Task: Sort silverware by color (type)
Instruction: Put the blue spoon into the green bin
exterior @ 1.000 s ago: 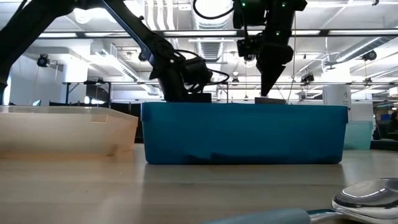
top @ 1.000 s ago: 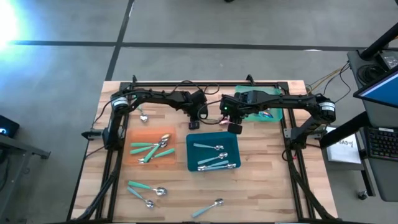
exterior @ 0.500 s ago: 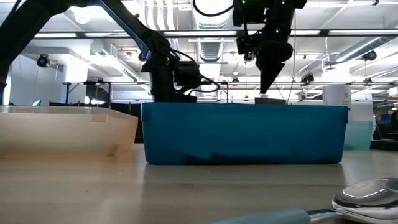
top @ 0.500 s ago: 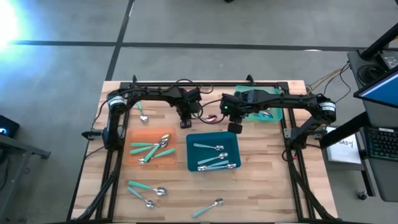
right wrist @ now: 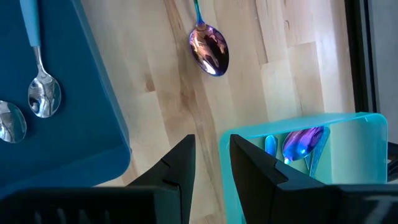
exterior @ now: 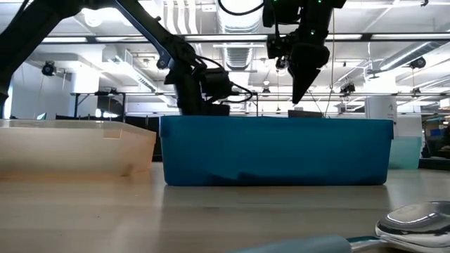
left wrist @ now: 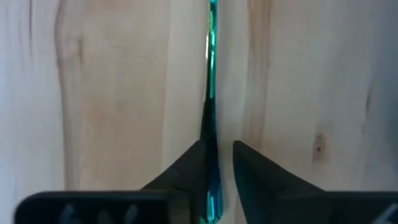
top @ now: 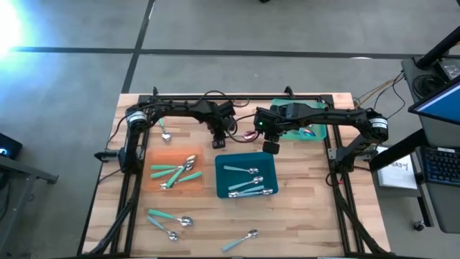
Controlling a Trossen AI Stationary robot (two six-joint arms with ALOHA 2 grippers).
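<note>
The table [top: 302, 230] carries three trays: the orange tray [top: 154, 183] and the blue tray [top: 224, 188] hold teal-handled pieces, the light teal tray [right wrist: 348, 162] holds iridescent ones. Loose teal pieces [top: 169, 223] lie near the front edge.

The left gripper [left wrist: 217, 163] straddles the thin handle of an iridescent spoon [right wrist: 209, 51] lying on bare wood between the blue and light teal trays. Its fingers [left wrist: 189, 171] stand slightly apart, the handle in the gap; whether they pinch it cannot be told.

The right gripper [right wrist: 210, 165] hovers nearby, fingers a little apart, empty.

The risk: the handle is slim, glossy and flat on the wood, so it may slip or twist out when lifted. The grippers are close enough to collide.
</note>
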